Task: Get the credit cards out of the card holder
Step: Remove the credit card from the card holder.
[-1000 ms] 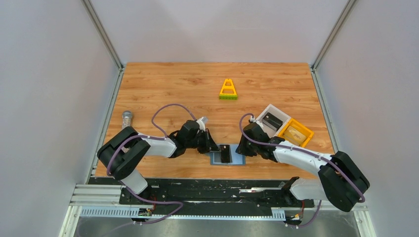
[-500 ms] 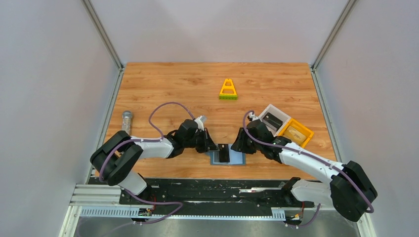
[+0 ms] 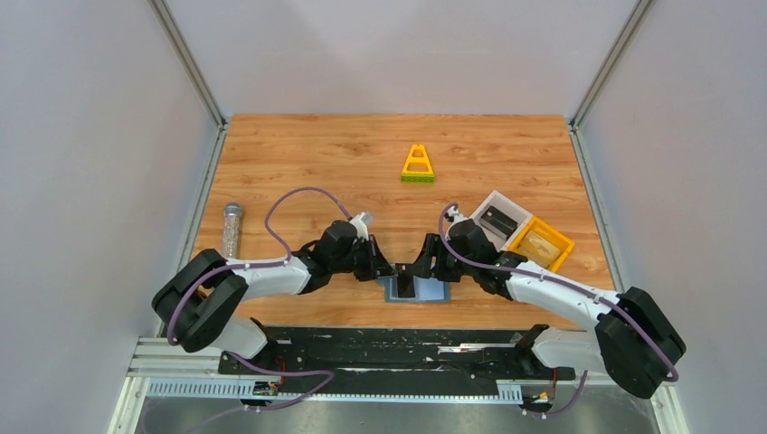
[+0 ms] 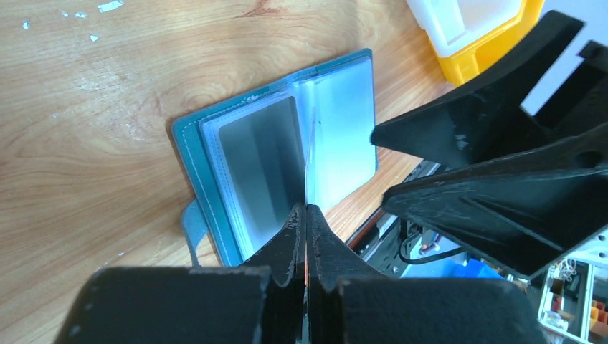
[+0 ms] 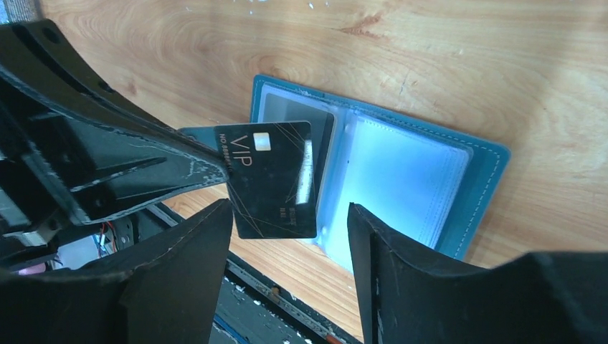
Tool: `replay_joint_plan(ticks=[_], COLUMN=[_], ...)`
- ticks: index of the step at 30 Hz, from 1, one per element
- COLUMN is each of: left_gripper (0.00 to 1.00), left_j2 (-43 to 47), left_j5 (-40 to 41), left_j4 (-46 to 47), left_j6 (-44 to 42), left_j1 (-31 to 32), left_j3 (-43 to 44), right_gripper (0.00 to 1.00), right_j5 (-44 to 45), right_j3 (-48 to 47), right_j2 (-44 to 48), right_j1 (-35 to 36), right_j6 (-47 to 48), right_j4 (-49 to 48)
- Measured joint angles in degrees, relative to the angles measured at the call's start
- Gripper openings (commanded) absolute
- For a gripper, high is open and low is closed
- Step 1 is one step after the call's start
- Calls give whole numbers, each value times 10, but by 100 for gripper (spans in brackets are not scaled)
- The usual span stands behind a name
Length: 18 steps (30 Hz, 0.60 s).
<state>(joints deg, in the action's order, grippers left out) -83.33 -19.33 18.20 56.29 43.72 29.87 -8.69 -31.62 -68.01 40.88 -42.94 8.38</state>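
Note:
The slate-blue card holder (image 3: 432, 291) lies open near the table's front edge; it also shows in the left wrist view (image 4: 215, 193) and the right wrist view (image 5: 409, 179). My left gripper (image 3: 391, 269) (image 4: 307, 209) is shut on a black "VIP" credit card (image 5: 269, 179) and holds it by one corner above the holder's left panel. That card is edge-on in the left wrist view (image 4: 307, 161). A grey card (image 4: 262, 165) sits in the left pocket. My right gripper (image 3: 423, 268) (image 5: 287, 229) is open, with its fingers on either side of the black card's lower edge and not touching it.
A white bin (image 3: 502, 215) and a yellow bin (image 3: 541, 242) stand right of the holder, behind my right arm. A yellow triangular piece (image 3: 417, 165) lies at mid-table. A grey cylinder (image 3: 231, 226) lies by the left edge.
My right gripper has moved left, to the holder and the held card. My left arm has moved up a little, and the black card now stands up off the panel.

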Motion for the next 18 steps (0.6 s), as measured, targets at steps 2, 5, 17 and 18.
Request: replay_joint_plan(ticks=[2,5,17,18], left_gripper=[0,0,0,0], left_j2=[8,16,17,17], left_j5=[1,2,1,1], left_j4=[-1,0,1,1], left_j6=[0,0,4,4], left_j1=[0,0,0,0], left_j3=[-2,-2,-2,-2], right_gripper=[63,61,59,58], right_j5=[-1,-2,-15,-17], right_j3=[4,5,15,16], right_j2=[-6,-20,-74,-80], right_j1=[6,19,28,28], right_j6=[0,-1,-4,-4], right_j4=[-7,-17,-82,-87])
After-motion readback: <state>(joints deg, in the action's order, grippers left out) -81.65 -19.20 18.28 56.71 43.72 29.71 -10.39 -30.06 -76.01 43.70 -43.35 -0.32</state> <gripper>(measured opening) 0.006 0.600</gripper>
